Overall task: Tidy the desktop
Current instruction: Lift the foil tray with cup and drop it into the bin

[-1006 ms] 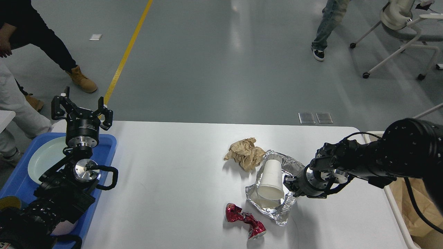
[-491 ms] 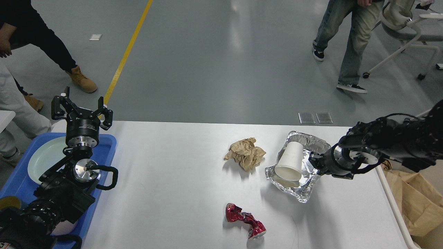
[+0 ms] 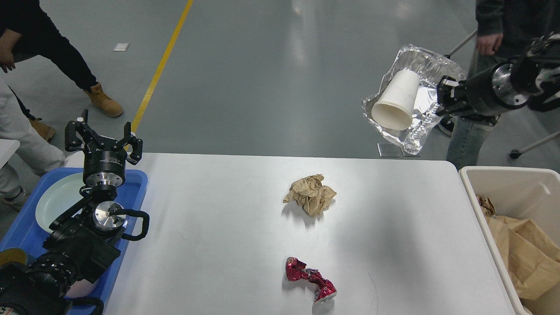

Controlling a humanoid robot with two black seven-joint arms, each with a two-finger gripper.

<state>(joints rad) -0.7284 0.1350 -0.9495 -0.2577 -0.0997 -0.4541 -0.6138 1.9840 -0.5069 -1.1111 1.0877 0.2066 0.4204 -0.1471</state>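
Nearest on the large white rectangular desktop (image 3: 218, 245) lies a crushed red metal can (image 3: 309, 280), farther a crumpled brown paper ball (image 3: 310, 194). The left gripper (image 3: 103, 139) is spread above the blue plastic tray (image 3: 26, 232). High beyond the desktop, the right gripper (image 3: 442, 94) pinches a crinkled silver foil tray (image 3: 426, 94) holding a white paper cup (image 3: 396, 105).

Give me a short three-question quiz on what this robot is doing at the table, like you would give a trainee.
1. True or false: the right gripper holds the foil tray in the air, above the desktop.
2. What lies inside the foil tray: A) a white paper cup, B) a spoon, C) a red can?
3. Name the two pieces of litter on the desktop.

Key
1. True; the left gripper is open, over the blue tray.
2. A, the white paper cup.
3. The crumpled brown paper and the crushed red can.
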